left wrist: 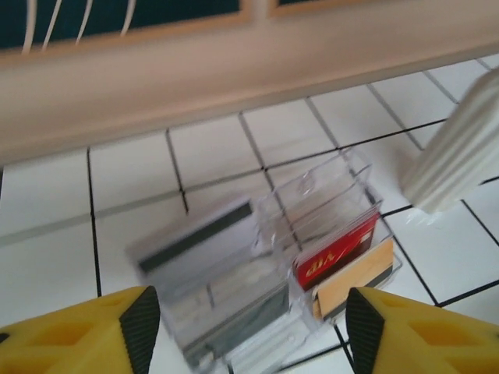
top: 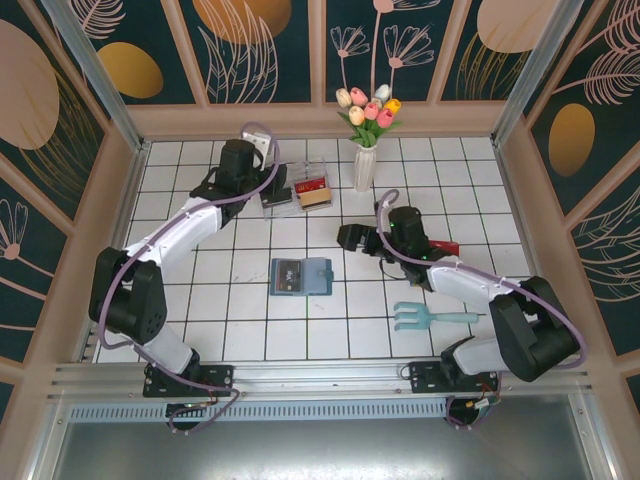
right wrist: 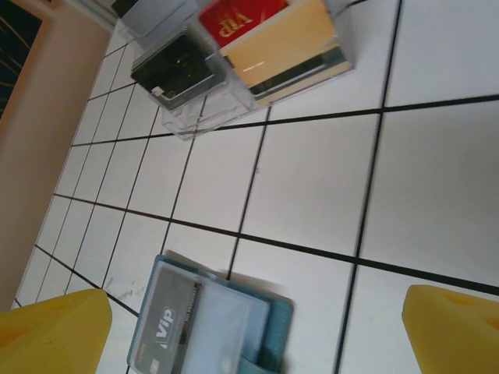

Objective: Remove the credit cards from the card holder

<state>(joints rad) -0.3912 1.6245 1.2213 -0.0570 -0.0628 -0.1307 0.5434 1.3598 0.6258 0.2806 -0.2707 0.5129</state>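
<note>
The teal card holder [top: 301,276] lies open on the white tiles mid-table, and a grey VIP card [right wrist: 165,331] sits in its clear slot [right wrist: 226,323]. My right gripper [top: 346,238] hovers just right of it and above it, open with nothing between its fingers [right wrist: 54,335]. My left gripper [top: 272,190] is over the clear tray [top: 300,187], open [left wrist: 249,327]. A blurred grey credit card [left wrist: 199,245] with a dark stripe sits at the tray's left compartment, free of both fingers [left wrist: 132,331]. A red card [left wrist: 337,261] and a tan card [left wrist: 355,282] stand in the right compartment. A black card [right wrist: 175,70] lies in the left one.
A white ribbed vase [top: 365,166] of tulips stands right beside the tray, close to my left gripper. A light-blue hand rake [top: 428,318] lies front right. The wooden back wall [left wrist: 234,70] runs just behind the tray.
</note>
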